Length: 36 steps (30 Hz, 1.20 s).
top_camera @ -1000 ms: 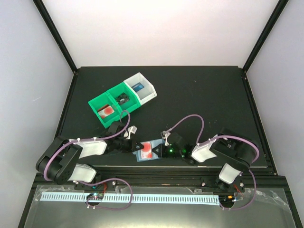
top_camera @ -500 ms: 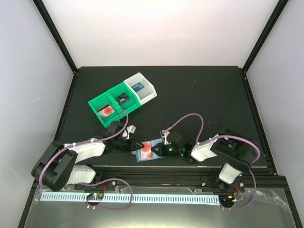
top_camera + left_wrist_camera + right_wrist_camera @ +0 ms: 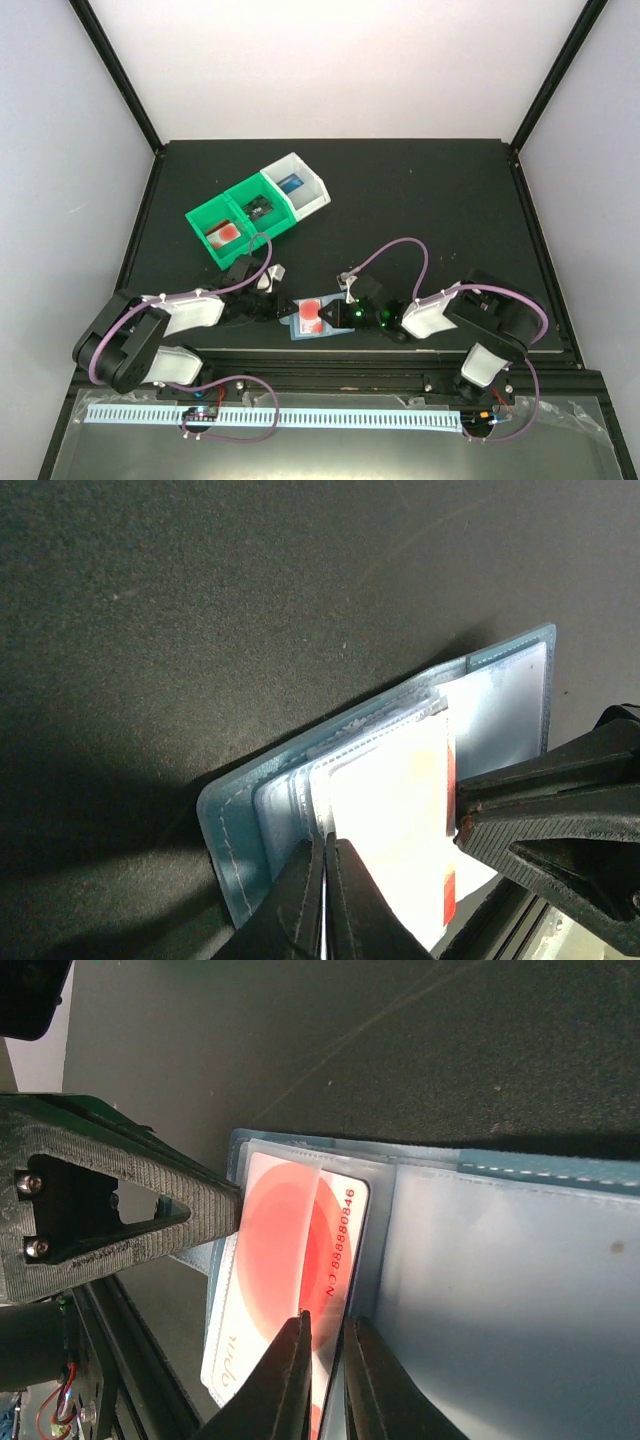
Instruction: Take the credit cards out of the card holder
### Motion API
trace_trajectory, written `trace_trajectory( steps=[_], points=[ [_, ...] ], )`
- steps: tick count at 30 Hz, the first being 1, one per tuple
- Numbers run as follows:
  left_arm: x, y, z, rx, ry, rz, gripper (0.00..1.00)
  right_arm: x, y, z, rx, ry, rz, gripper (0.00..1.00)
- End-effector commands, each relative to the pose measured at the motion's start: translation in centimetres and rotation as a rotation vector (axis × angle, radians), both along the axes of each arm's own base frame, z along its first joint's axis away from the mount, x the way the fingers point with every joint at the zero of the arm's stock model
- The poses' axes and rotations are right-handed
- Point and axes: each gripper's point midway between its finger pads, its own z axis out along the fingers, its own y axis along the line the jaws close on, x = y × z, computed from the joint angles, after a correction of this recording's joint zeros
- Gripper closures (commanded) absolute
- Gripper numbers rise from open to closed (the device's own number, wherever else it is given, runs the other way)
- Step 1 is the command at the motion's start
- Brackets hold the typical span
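The pale blue card holder lies open on the black table between both grippers. A credit card with a round red mark sits in its pocket, with a clear leaf half lifted over it. My left gripper is shut on the thin edge of a clear inner leaf of the holder; the same card looks washed-out white beside it. My right gripper reaches in from the opposite side. Its jaws stand a narrow slit apart, pinched over the card's near edge. In the top view the left gripper and the right gripper flank the holder.
A green two-part bin and a white bin stand behind the left arm, holding a red, a black and a blue card. The table's near edge rail runs just below the holder.
My left gripper opened, pushed in toward the holder, and has shut again on a leaf. The right jaws have parted slightly. The holder has barely shifted.
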Motion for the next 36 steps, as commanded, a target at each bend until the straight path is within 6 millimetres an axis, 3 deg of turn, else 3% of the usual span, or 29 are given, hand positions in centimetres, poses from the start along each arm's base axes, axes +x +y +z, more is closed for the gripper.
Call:
trace_trajectory(
  steps=[1, 15, 20, 36],
  points=[
    [-1.3, 1.1, -2.4, 0.074, 0.060, 0.009, 0.98, 0.7, 0.5, 0.6, 0.016, -0.023, -0.001, 0.87],
    [-1.4, 1.2, -2.7, 0.087, 0.065, 0.009, 0.98, 1.2, 0.6, -0.3, 0.007, 0.015, -0.041, 0.84],
    [-1.4, 1.2, -2.8, 0.092, 0.069, 0.012, 0.98, 1.4, 0.2, -0.1, 0.020, 0.000, -0.053, 0.99],
    [-1.1, 1.4, -3.1, 0.115, 0.068, 0.014, 0.98, 1.2, -1.8, -0.2, 0.035, -0.004, -0.079, 0.99]
  ],
)
